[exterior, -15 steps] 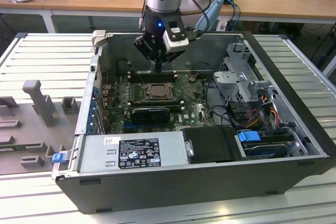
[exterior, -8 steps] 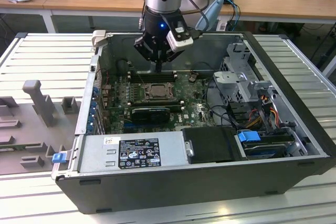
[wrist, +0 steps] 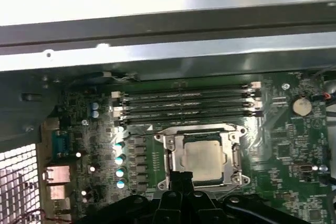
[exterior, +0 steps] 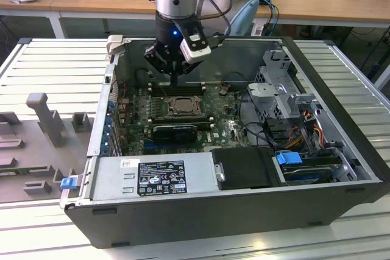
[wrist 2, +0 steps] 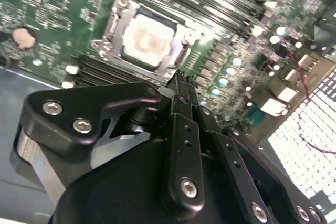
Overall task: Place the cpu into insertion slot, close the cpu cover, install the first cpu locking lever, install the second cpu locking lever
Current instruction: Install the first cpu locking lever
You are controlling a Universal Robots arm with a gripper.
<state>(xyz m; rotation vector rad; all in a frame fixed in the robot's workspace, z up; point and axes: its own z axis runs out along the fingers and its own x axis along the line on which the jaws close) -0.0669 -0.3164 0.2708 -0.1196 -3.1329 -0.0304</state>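
The cpu [exterior: 183, 106] lies flat in the insertion slot [exterior: 166, 106] on the green board inside the open computer case. In both wrist views its pale top [wrist: 203, 157] [wrist 2: 148, 38] shows through the window of the cpu cover [wrist: 175, 153] [wrist 2: 116, 24], which lies flat around it. My gripper [exterior: 174, 80] hangs just above the back edge of the socket, pointing down. Its black fingers [wrist 2: 177, 77] are shut together with nothing between them. In the first wrist view the gripper [wrist: 181, 176] sits at the socket's near rim. I cannot tell how the locking levers stand.
Long black memory slots [wrist: 189, 106] run beside the socket. A black expansion card [exterior: 175, 131] lies in front of it, then the power supply [exterior: 155, 175]. A drive cage [exterior: 280, 83] and cables fill the exterior view's right. The case wall [wrist: 157, 30] rises behind the board.
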